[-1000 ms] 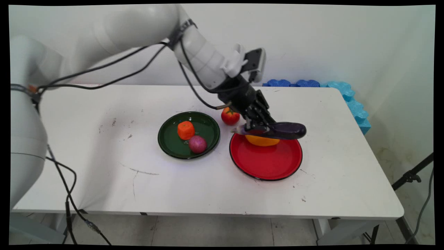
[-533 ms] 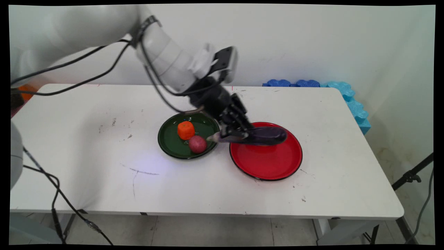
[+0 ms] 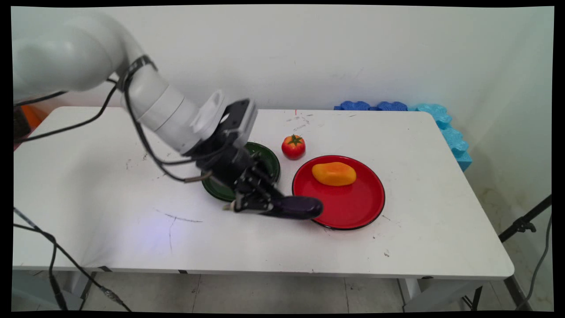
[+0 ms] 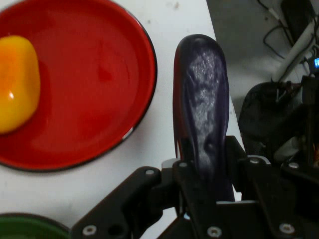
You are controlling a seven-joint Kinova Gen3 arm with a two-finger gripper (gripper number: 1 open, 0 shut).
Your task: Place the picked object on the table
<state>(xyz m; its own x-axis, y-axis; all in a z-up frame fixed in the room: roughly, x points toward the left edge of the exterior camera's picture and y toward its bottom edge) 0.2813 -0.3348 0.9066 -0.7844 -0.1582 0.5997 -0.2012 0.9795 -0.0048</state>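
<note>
Gripper (image 3: 251, 204) is pinching a purple eggplant (image 3: 293, 207) at the near-left rim of the red plate (image 3: 353, 207). Red plate is holding an orange mango (image 3: 334, 173); green plate (image 3: 269, 161) and tomato (image 3: 293, 146) are lying left of it.

The end effector (image 4: 207, 164) is clamped on a dark purple eggplant (image 4: 202, 109), which points away from the camera. Just beside it on the white worktop (image 4: 164, 30) sits a red plate (image 4: 94, 84) holding a yellow-orange fruit (image 4: 15, 84), possibly a mango. A green plate's rim (image 4: 30, 233) shows near the corner.
</note>
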